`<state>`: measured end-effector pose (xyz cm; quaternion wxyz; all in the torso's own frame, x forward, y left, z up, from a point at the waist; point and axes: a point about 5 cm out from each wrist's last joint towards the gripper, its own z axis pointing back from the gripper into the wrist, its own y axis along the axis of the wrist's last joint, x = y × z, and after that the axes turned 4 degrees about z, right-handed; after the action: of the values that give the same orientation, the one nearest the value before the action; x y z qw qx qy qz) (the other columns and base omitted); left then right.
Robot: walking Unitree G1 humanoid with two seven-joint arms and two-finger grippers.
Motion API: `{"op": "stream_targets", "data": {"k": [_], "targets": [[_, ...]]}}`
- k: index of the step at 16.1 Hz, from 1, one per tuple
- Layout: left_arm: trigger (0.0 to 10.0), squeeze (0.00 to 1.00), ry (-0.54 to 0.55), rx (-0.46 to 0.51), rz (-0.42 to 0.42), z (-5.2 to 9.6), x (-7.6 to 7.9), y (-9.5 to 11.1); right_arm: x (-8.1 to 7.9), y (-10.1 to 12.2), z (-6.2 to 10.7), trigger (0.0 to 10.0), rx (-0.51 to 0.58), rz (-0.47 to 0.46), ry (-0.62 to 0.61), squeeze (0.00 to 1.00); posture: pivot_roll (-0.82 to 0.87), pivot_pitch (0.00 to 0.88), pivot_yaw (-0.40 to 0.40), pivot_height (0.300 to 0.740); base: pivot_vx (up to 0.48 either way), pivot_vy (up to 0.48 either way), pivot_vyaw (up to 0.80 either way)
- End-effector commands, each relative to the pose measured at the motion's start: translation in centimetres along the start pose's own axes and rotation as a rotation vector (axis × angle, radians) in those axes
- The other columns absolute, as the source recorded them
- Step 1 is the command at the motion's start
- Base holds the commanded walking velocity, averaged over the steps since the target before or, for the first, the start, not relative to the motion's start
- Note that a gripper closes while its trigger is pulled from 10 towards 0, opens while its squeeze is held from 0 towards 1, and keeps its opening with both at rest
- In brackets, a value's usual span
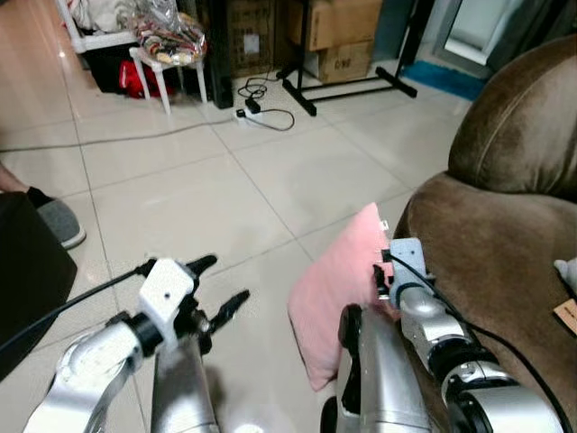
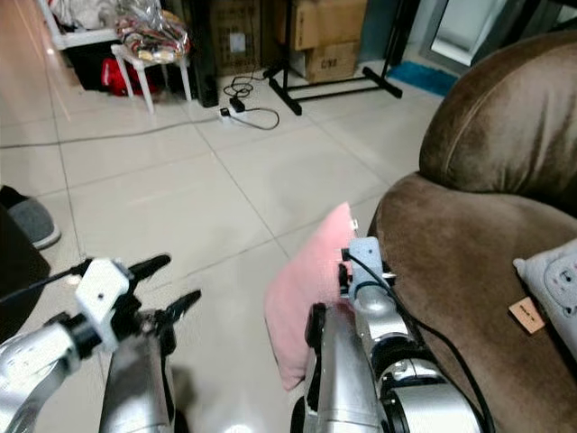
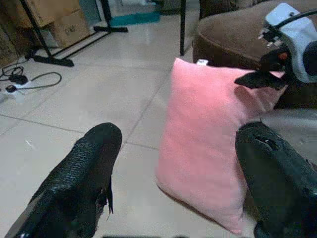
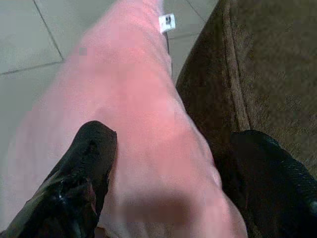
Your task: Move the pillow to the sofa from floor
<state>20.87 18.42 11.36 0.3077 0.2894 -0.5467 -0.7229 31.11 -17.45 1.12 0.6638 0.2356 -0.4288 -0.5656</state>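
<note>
One pink pillow [image 1: 335,289] stands on edge on the tiled floor [image 1: 225,198], leaning against the brown sofa [image 1: 505,262] at its 3 o'clock. Right pincer [image 4: 163,188]: fingers spread, straddling the pillow's top edge, one finger [image 4: 84,168] touching its face. Left pincer [image 1: 216,289]: spread, apart from the pillow at its 9 o'clock. Toward 12 o'clock: power strip with cable [image 1: 257,110], cardboard boxes [image 1: 343,41], white stool [image 1: 167,63]. Grey slipper [image 1: 59,221] at 10 o'clock.
</note>
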Motion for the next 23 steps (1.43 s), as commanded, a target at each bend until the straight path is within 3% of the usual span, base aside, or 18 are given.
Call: {"op": "stream_targets", "data": {"k": [1,3,5,6,8,9,10,14,23], "targets": [[10.0,0.00,-0.010,0.003,-0.008,0.2,0.1,0.5,0.1,0.2,-0.1,10.0,0.008,0.051,-0.016,0.00,0.07,0.084,-0.023,0.410,0.000,0.000,0.00],[10.0,0.00,-0.033,-0.011,0.001,0.5,0.6,0.6,0.0,-0.2,-0.1,10.0,-0.001,0.117,-0.013,0.00,0.06,0.097,-0.019,0.410,0.000,0.000,0.00],[10.0,0.00,-0.041,-0.019,0.010,0.7,1.1,0.5,-0.5,-0.6,0.0,8.7,-0.016,0.104,0.032,0.00,0.06,0.102,-0.025,0.410,0.000,0.000,0.00],[10.0,0.00,-0.042,-0.027,0.015,0.8,1.2,0.5,-0.7,-0.9,0.1,4.9,-0.028,0.128,0.041,0.00,0.07,0.106,-0.029,0.410,0.000,0.000,0.00],[10.0,0.00,-0.043,-0.036,0.018,1.0,1.3,0.5,-0.9,-1.3,0.1,4.0,-0.041,0.167,0.035,0.00,0.07,0.110,-0.032,0.410,0.000,0.000,0.00],[10.0,0.00,-0.043,-0.044,0.019,1.2,1.4,0.5,-0.9,-1.3,0.1,2.4,-0.047,0.172,0.030,0.00,0.08,0.111,-0.037,0.410,0.000,0.000,0.00],[10.0,0.00,-0.041,-0.051,0.020,1.4,1.5,0.4,-1.1,-1.1,0.1,0.1,-0.045,0.172,0.031,0.00,0.08,0.109,-0.041,0.410,0.000,0.000,0.00],[10.0,0.00,-0.043,-0.062,0.021,1.6,1.8,0.4,-2.5,-0.1,0.2,0.0,-0.012,0.169,0.090,0.00,0.09,0.106,-0.045,0.410,0.000,0.000,0.00],[10.0,0.00,-0.042,-0.066,0.024,1.4,1.5,0.4,-2.9,0.3,0.2,0.0,0.001,0.158,0.116,0.00,0.09,0.081,-0.048,0.410,0.000,0.000,0.00]]}}
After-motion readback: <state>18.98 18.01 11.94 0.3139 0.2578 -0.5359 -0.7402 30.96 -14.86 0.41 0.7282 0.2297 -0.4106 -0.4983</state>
